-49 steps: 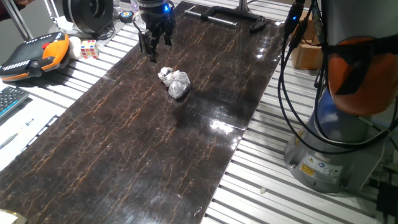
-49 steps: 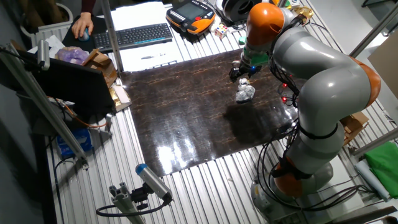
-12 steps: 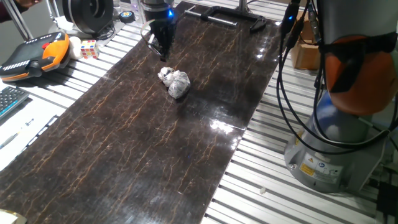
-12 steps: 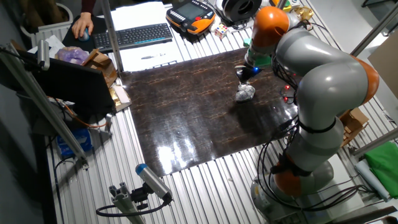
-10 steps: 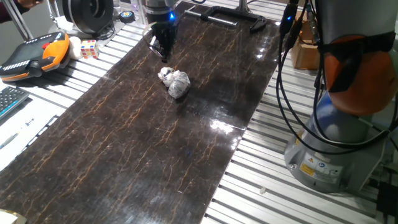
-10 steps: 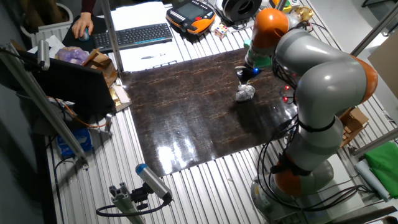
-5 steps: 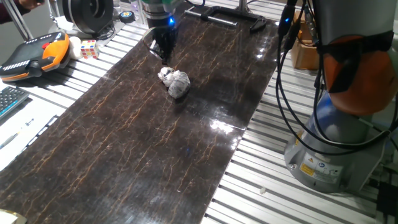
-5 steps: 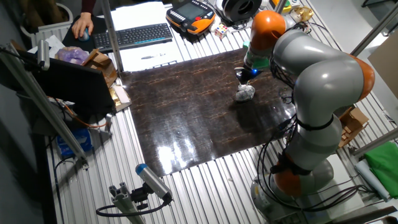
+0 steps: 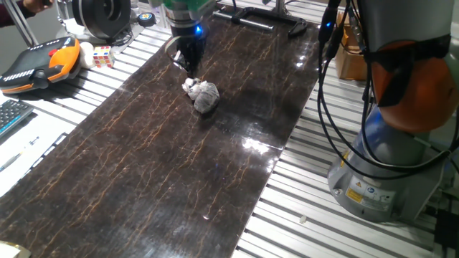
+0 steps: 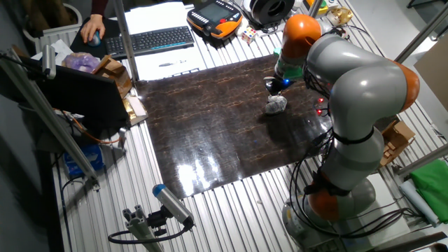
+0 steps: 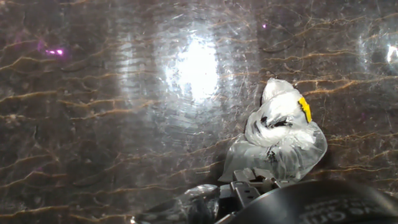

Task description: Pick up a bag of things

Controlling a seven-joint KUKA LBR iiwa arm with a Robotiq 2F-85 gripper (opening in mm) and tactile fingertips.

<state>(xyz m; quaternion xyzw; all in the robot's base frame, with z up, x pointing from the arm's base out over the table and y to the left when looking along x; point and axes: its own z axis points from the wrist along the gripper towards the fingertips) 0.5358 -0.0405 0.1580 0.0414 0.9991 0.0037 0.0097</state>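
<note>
The bag of things (image 9: 203, 95) is a small wrinkly clear plastic bag with whitish lumps, lying on the dark marbled mat (image 9: 143, 165). It shows in the other fixed view as a pale lump (image 10: 276, 103). In the hand view the bag (image 11: 280, 134) sits right of centre, with a yellow speck on it. My gripper (image 9: 191, 64) hangs over the bag, fingers pointing down, well above the mat and apart from the bag. It stands open with nothing held. In the other fixed view the gripper (image 10: 275, 85) is right above the bag.
An orange teach pendant (image 9: 36, 63) and a multicoloured cube (image 9: 102, 56) lie left of the mat. A keyboard (image 10: 150, 40) and a person's hand are at the far side. A black clamp bar (image 9: 262, 18) lies at the mat's back end. The robot base (image 9: 387, 165) stands right.
The gripper has turned about its axis and come down with a small sideways shift to over the bag. The bag has not moved.
</note>
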